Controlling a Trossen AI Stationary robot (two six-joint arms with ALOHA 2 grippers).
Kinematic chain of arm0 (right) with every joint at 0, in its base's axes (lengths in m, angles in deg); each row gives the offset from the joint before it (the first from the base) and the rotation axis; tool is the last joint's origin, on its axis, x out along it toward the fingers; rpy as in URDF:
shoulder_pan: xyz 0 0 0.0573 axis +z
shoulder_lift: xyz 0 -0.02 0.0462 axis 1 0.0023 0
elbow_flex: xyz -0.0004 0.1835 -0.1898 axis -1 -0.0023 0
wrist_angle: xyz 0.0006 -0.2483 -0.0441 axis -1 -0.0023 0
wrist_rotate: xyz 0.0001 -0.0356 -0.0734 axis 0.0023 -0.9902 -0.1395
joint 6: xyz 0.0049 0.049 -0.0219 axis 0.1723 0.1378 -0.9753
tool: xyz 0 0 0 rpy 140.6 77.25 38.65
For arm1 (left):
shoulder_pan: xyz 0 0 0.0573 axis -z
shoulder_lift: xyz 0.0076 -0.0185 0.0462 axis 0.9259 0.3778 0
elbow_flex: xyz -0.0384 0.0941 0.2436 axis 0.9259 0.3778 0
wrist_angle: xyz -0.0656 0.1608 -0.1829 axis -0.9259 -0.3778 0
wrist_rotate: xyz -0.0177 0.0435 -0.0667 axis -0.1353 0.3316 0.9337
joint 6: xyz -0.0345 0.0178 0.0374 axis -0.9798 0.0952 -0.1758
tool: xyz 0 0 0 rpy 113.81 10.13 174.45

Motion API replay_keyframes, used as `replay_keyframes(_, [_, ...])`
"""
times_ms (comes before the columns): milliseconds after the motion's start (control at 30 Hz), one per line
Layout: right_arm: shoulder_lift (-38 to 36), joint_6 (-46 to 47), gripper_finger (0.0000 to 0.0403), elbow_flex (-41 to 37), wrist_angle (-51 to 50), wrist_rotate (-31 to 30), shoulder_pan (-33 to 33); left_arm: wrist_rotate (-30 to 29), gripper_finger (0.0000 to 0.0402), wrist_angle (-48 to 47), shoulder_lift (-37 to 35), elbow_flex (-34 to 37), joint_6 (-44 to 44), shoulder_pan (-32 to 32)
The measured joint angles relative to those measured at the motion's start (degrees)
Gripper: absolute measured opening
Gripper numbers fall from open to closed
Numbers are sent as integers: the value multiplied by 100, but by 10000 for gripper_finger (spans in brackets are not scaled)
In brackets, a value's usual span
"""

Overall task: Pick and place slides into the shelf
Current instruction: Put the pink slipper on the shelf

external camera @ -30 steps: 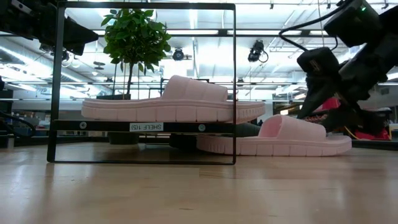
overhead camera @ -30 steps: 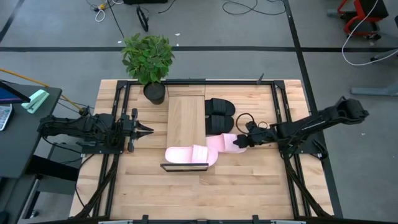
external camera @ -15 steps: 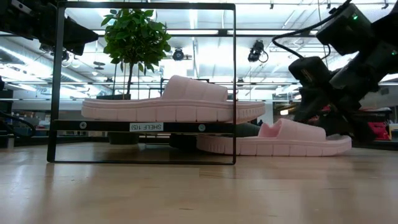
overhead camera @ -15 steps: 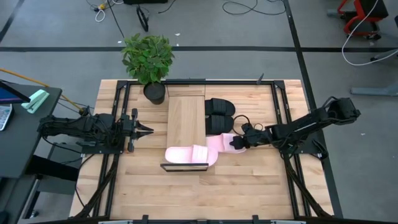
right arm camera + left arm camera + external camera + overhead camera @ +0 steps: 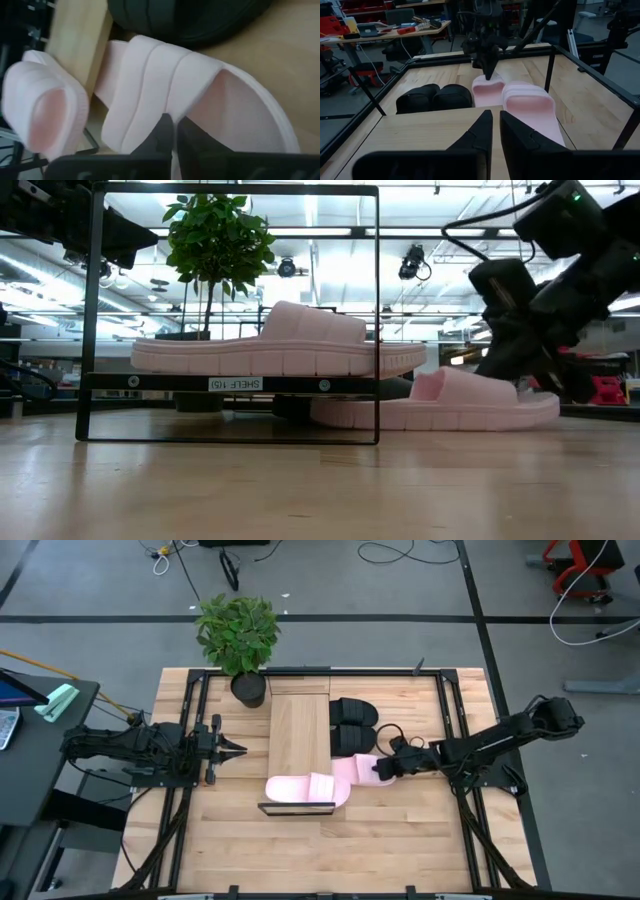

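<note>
One pink slide (image 5: 352, 769) beside the shelf (image 5: 300, 735), its strap pinched in the closed right gripper (image 5: 381, 769).

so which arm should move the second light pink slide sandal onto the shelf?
Right. The right gripper is already at the strap of the light pink slide sandal lying on the table, beside the light-wood shelf board. The left gripper waits on the shelf's far side.

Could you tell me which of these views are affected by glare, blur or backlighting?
Low view: bright ceiling lights behind backlight the right hand into a dark shape. Right wrist view: the pink slide looks soft, out of focus. High view: evenly lit, sharp, no glare.
</note>
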Motion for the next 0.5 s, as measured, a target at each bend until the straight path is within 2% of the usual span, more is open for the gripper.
replay_keyframes(233, [-618,155,7,5,-537,156,20,0,44,0,-1,0,-6,0])
replay_keyframes(500, [-1542,151,7,590,-2554,246,240,-1,35,0,0,0,-6,0])
